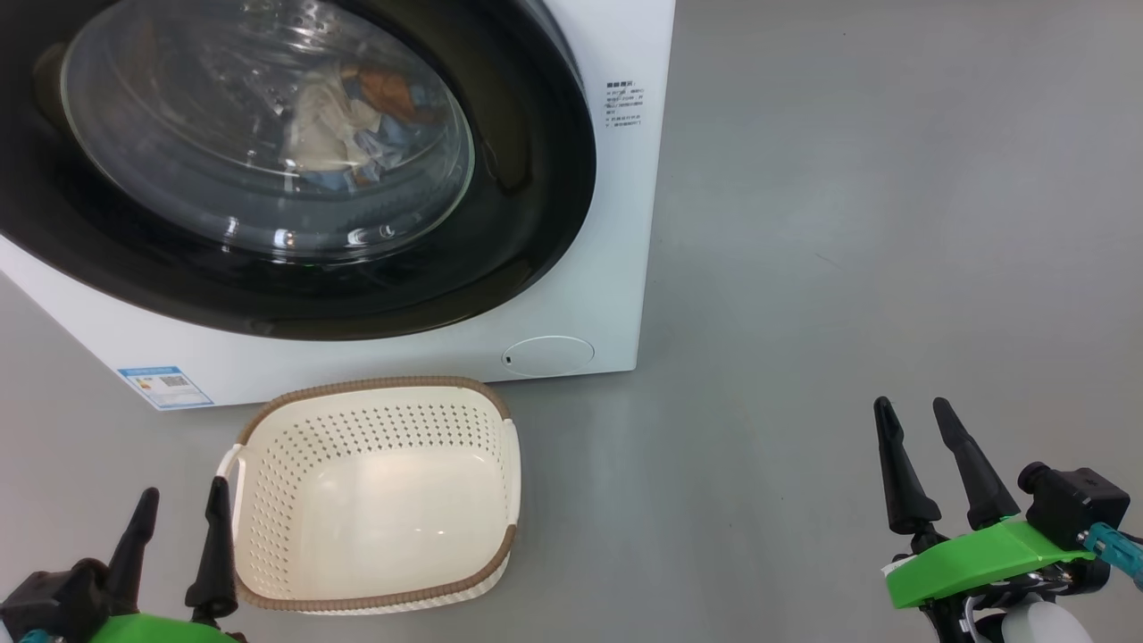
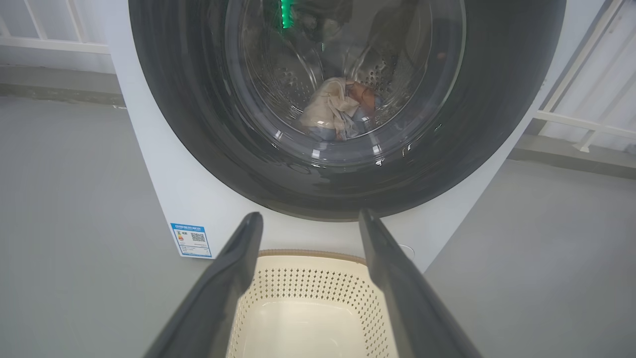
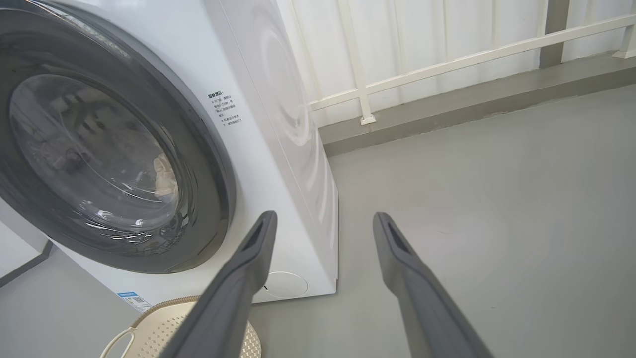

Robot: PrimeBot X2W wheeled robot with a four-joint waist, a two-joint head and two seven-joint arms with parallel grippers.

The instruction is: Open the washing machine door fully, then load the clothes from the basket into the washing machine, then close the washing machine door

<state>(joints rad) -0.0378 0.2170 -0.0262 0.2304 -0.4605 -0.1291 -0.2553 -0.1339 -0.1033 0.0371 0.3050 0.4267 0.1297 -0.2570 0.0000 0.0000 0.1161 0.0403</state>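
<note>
The door lies flush against the washer's front, its black rim seated all round as far as the views show, so it looks shut. Through its glass the clothes sit in a small heap low in the drum, cream over blue and orange, where loose cloth would settle under its own weight. The basket stands on the floor just in front of the washer, below the door, with nothing in it; that spot keeps the carry short. The left end effector hovers just beside the basket's left end, fingers wide and holding nothing. The right end effector hangs well apart from the washer, off its right front corner, also wide and empty. I judge all three steps done.
</note>
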